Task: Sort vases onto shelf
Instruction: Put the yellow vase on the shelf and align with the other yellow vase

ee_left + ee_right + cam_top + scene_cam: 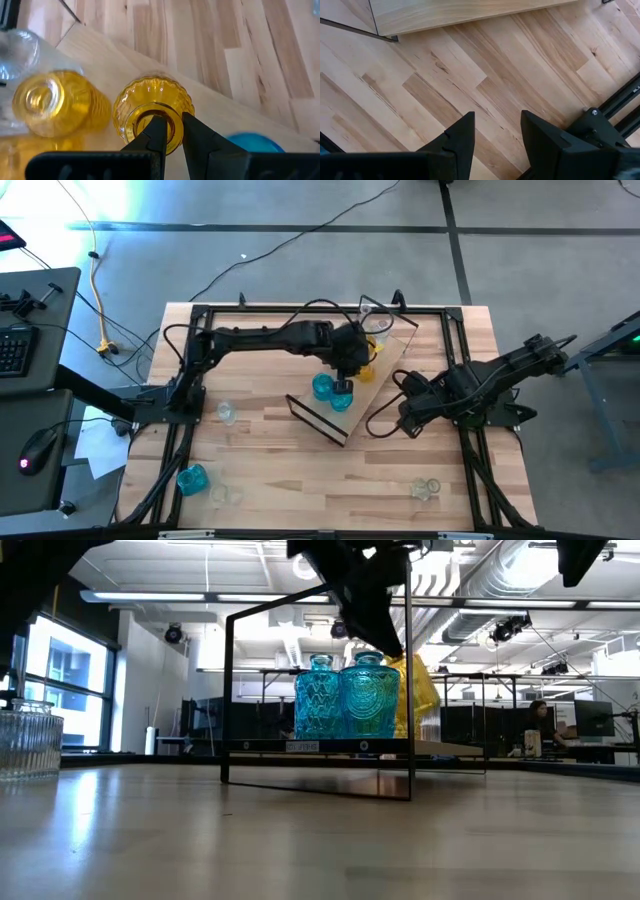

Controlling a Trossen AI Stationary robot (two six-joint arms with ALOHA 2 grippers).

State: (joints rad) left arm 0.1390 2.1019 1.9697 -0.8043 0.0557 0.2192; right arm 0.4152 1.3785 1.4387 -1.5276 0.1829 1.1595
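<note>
The shelf (pixel 393 358) lies slantwise in the middle of the table, with black wire frames at its ends. On it stand two teal vases (pixel 323 387) (pixel 368 695), two yellow vases (pixel 55 102) and two clear vases (pixel 20 47). My left gripper (pixel 172 122) is shut on another yellow vase (pixel 150 97) above the board, between these. My right gripper (pixel 497 122) hangs open over bare table just right of the shelf (pixel 470 12), with nothing between its fingers. My left gripper pinches the rim (pixel 174 132) of the yellow vase's mouth, one finger (pixel 157 132) inside the opening and the other (pixel 197 137) outside. The fingers come slanting down from above. The vase is tilted; whether its base rests on the shelf I cannot tell.
Loose vases stand on the table: a clear one (pixel 227 412) at the left, a teal one (pixel 190 478) and a clear one (pixel 225 495) near the front left, a clear one (pixel 425 488) at the front right. Black rails (pixel 300 308) frame the tabletop.
</note>
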